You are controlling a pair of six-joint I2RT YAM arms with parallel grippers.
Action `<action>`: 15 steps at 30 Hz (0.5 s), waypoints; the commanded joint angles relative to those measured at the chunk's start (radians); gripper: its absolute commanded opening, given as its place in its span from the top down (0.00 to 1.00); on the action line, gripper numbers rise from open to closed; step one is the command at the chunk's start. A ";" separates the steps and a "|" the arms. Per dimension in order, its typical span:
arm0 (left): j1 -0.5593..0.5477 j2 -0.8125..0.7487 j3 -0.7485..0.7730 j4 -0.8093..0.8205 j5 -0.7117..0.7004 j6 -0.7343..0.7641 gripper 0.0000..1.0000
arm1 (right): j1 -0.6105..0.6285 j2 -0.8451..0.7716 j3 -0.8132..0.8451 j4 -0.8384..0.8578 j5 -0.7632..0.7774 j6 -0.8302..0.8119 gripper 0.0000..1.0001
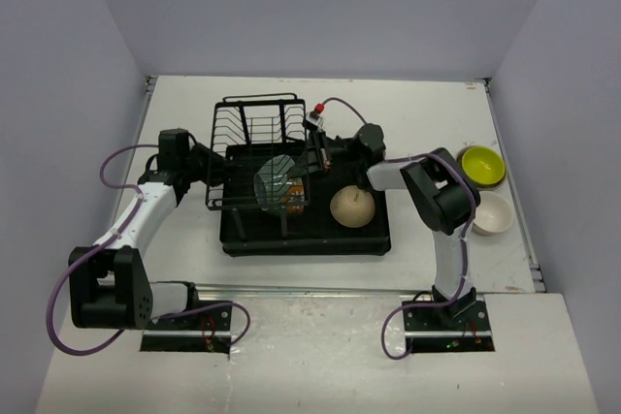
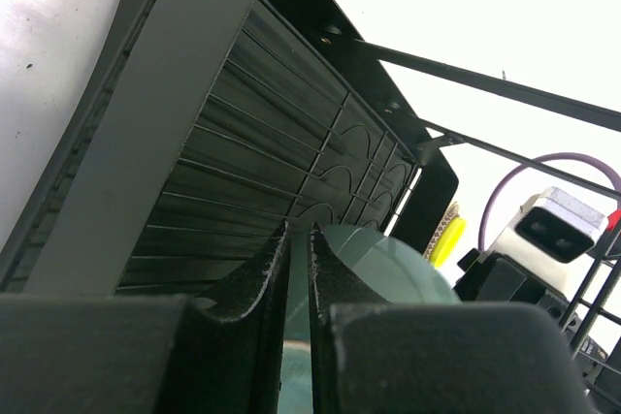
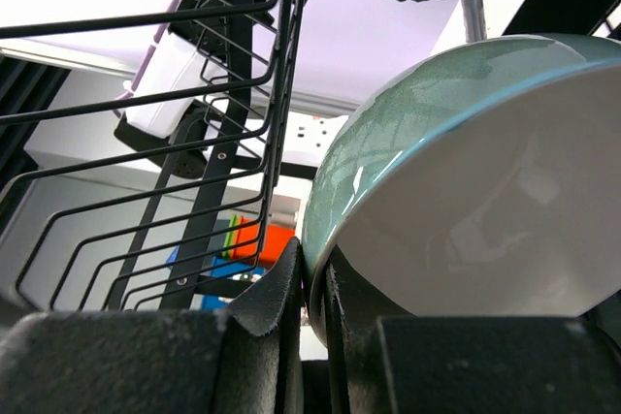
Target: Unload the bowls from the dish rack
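Top view: the teal bowl [image 1: 275, 176] stands on edge in the dish rack [image 1: 378, 239] at centre frame, with your left gripper [image 1: 221, 172] at its left and your right gripper [image 1: 312, 157] at its right.

Left wrist: the fingers [image 2: 257, 283] are nearly pressed together with teal in the slit; you can't tell if they pinch.

Right wrist: the fingers [image 3: 267, 302] pinch the bowl's rim.

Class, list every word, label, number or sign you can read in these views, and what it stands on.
None: no readable text in any view. The dish rack, the teal bowl, the beige bowl and the yellow-green bowl show no lettering or numbers.
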 commanded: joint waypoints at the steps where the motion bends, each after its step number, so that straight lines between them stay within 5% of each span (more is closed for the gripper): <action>1: 0.009 -0.001 0.013 0.019 0.014 -0.011 0.87 | -0.036 -0.060 0.022 0.090 -0.026 -0.013 1.00; 15: 0.009 0.017 0.030 0.014 0.012 -0.003 0.87 | -0.139 -0.056 0.034 0.093 -0.064 -0.001 1.00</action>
